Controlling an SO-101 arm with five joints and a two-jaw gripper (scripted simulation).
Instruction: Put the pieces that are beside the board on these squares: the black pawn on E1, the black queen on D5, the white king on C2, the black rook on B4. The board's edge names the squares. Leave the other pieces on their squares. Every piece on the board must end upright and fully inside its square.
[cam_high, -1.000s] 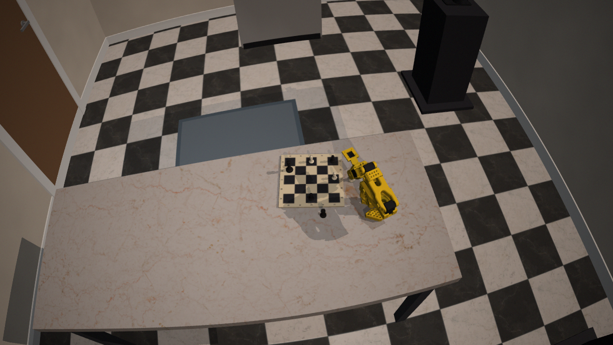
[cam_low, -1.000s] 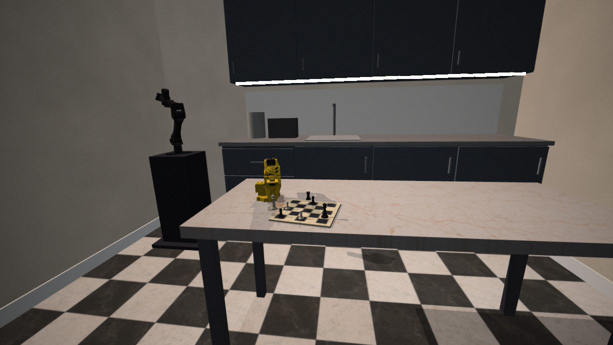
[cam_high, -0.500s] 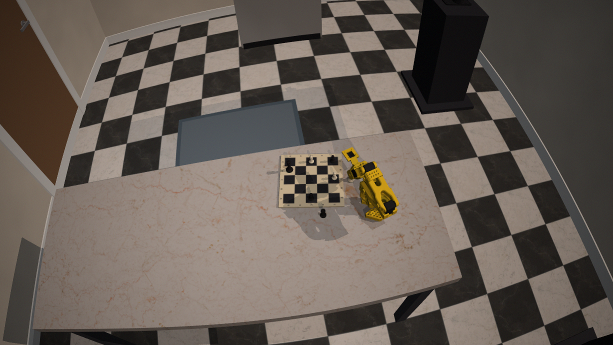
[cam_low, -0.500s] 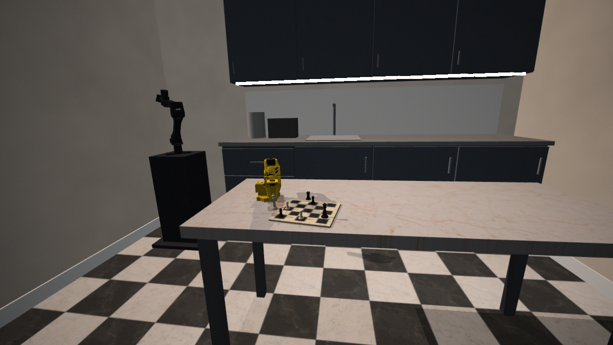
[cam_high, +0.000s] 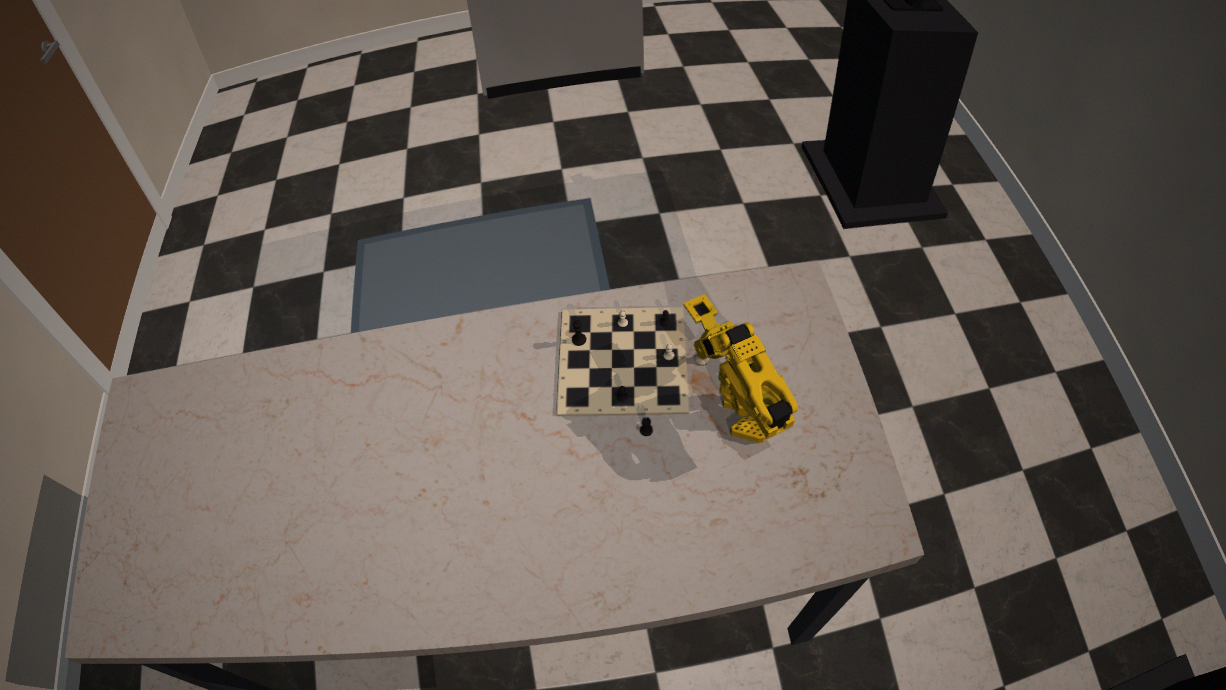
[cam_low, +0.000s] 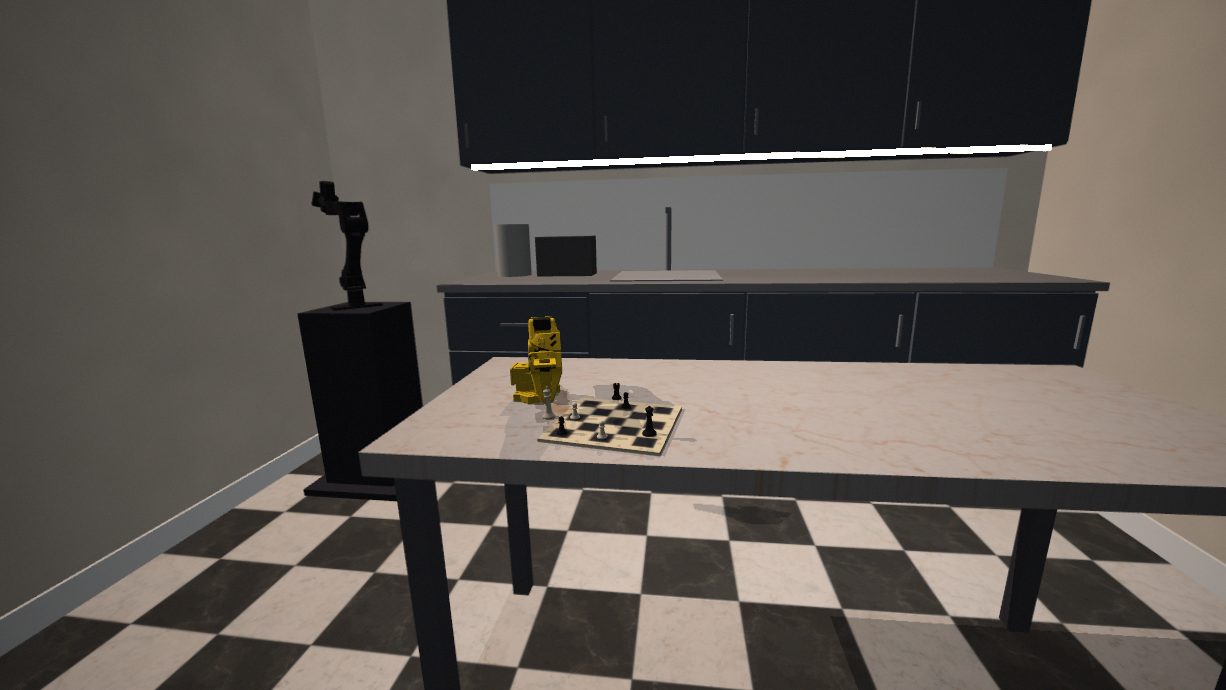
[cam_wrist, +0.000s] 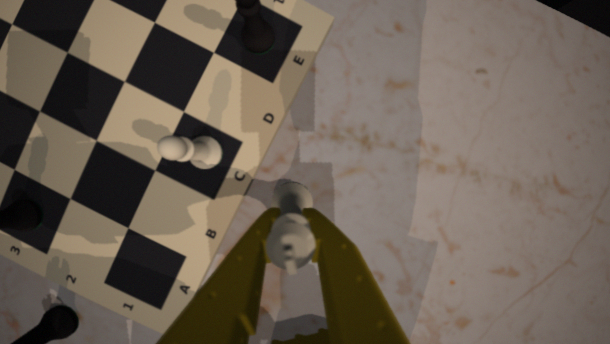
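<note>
My gripper is shut on the white king, gripping it near the head. The king stands upright just off the chessboard, on the table beside the edge labels B and C. It also shows in the exterior view, in front of the yellow arm. A black piece stands on the table beside the board's near edge, and also shows in the wrist view. A black piece stands on E1. A white pawn stands on C1.
Other pieces stand on the board: a black one, a white one and a black one. The arm's base sits to the right of the board.
</note>
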